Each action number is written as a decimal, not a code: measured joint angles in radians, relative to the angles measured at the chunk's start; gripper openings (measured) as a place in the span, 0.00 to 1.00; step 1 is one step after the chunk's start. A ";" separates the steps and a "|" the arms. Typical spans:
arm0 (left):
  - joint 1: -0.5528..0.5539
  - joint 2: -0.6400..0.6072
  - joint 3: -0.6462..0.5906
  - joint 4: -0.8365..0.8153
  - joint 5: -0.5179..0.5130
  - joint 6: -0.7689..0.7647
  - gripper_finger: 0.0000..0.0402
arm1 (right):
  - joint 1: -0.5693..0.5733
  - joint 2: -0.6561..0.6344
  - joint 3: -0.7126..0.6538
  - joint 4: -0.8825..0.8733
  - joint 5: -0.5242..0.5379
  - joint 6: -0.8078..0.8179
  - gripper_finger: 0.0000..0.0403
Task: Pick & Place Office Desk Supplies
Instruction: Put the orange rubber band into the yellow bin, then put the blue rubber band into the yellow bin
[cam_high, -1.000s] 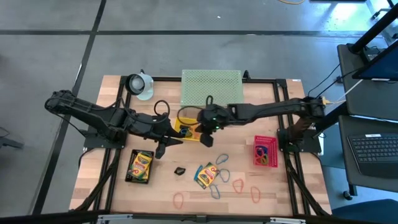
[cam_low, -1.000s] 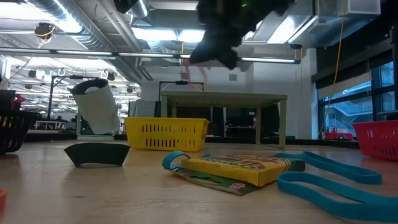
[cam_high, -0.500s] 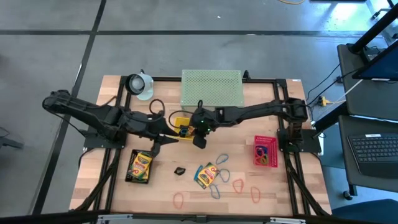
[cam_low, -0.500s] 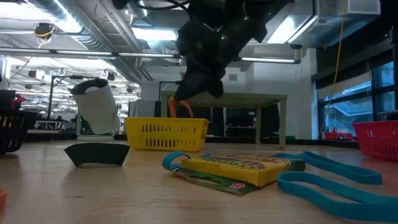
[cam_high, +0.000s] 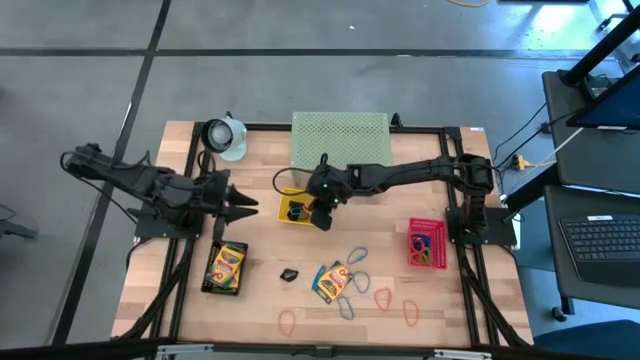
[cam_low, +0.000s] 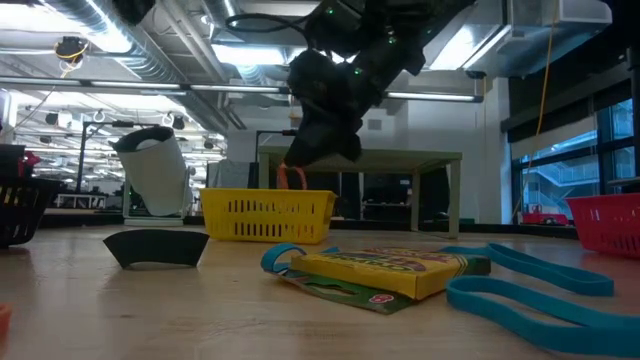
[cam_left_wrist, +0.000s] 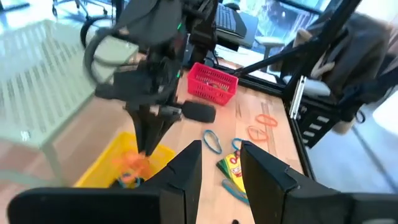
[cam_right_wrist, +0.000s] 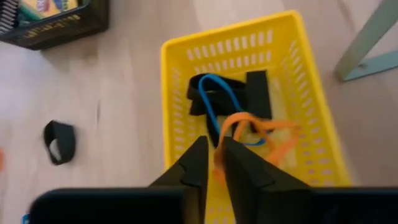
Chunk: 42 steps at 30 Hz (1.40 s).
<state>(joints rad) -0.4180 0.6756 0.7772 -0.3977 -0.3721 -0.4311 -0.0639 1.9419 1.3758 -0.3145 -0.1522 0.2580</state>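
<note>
Just above the middle of the high view, your right gripper (cam_high: 321, 217) hangs over the yellow tray (cam_high: 292, 211), clenched on an orange loop (cam_right_wrist: 249, 134) that droops inside the tray walls over a blue loop (cam_right_wrist: 219, 99) and black clips (cam_right_wrist: 258, 93). Your left gripper (cam_high: 250, 205) waits at centre left, well apart from the tray's edge, fingers slightly parted and holding nothing. Bare wood lies between the tray and the loose crayon box (cam_high: 331, 282), lone black clip (cam_high: 289, 273) and scattered loops (cam_high: 345, 305) in the lower middle.
</note>
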 joint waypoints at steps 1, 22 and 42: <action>-0.001 -0.020 -0.034 0.028 0.000 -0.020 0.26 | -0.001 0.000 0.000 -0.003 -0.011 0.011 0.15; -0.001 -0.090 -0.121 0.118 0.006 -0.052 0.26 | 0.103 -0.144 0.000 -0.350 0.007 0.016 0.45; 0.001 -0.089 -0.121 0.118 -0.011 -0.056 0.26 | 0.326 -0.201 -0.373 -0.216 0.156 0.064 0.41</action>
<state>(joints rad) -0.4171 0.5869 0.6563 -0.2798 -0.3828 -0.4868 0.2619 1.7405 1.0033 -0.5304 0.0036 0.3221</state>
